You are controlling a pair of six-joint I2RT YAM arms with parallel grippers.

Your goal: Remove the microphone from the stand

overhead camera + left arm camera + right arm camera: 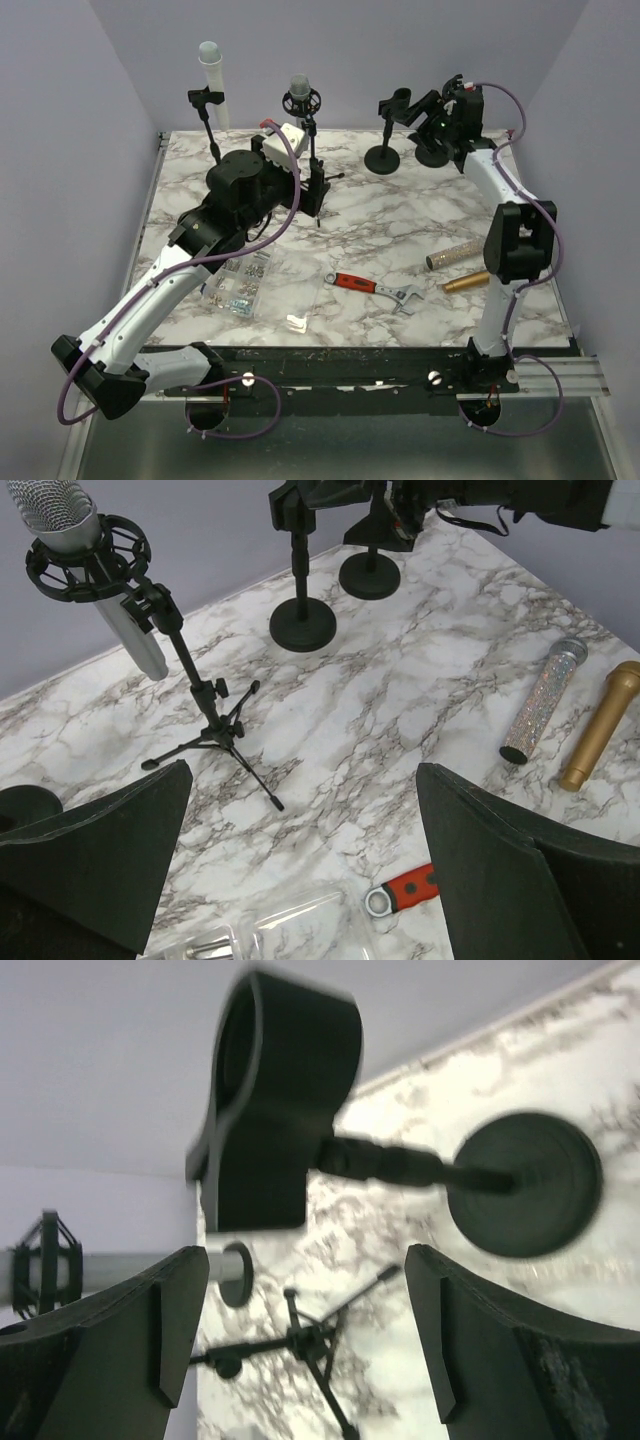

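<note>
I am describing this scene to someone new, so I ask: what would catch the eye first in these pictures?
First, the silver microphone in its shock mount on a tripod stand, at the far middle of the table. Then a glittery microphone and a gold microphone lying side by side on the right, and a red wrench near the centre.
</note>
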